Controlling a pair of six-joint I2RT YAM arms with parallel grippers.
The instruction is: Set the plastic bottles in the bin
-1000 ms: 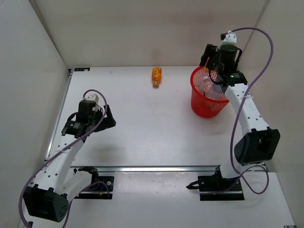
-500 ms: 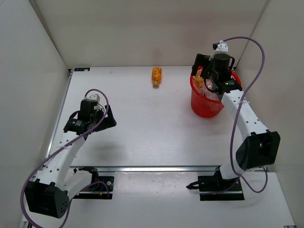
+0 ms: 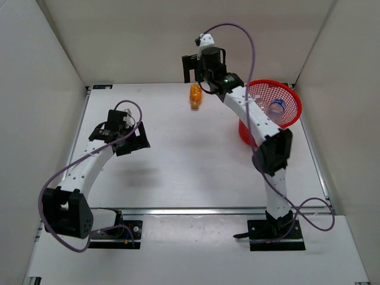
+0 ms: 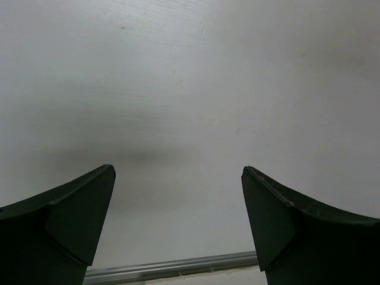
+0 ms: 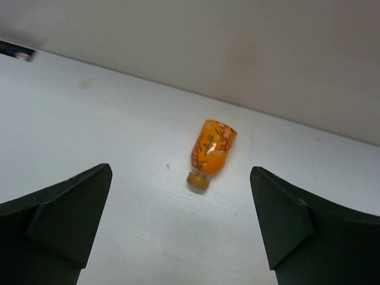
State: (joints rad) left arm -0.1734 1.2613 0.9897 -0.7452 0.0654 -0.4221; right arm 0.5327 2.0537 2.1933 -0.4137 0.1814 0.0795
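A: Now, right pincer (image 5: 181, 168)?
B: Spread wide, holding nothing, above the orange bottle (image 5: 212, 148), which lies sideways on the surface (image 3: 178, 154) near the back wall.
A: Left pincer (image 4: 178, 168)?
B: Wide apart, holding nothing, over the surface. Bin (image 3: 289, 94) at right; clear bottle (image 3: 275, 108) inside.

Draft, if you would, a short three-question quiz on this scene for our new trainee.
1. How many bottles lie on the table outside the bin?
2. The right gripper is: A) open above the orange bottle; B) shut on it; C) down inside the bin.
3. True or false: the left gripper holds a bottle.

Key: 1) one, the orange bottle; 2) A; 3) false, it is open over bare table.
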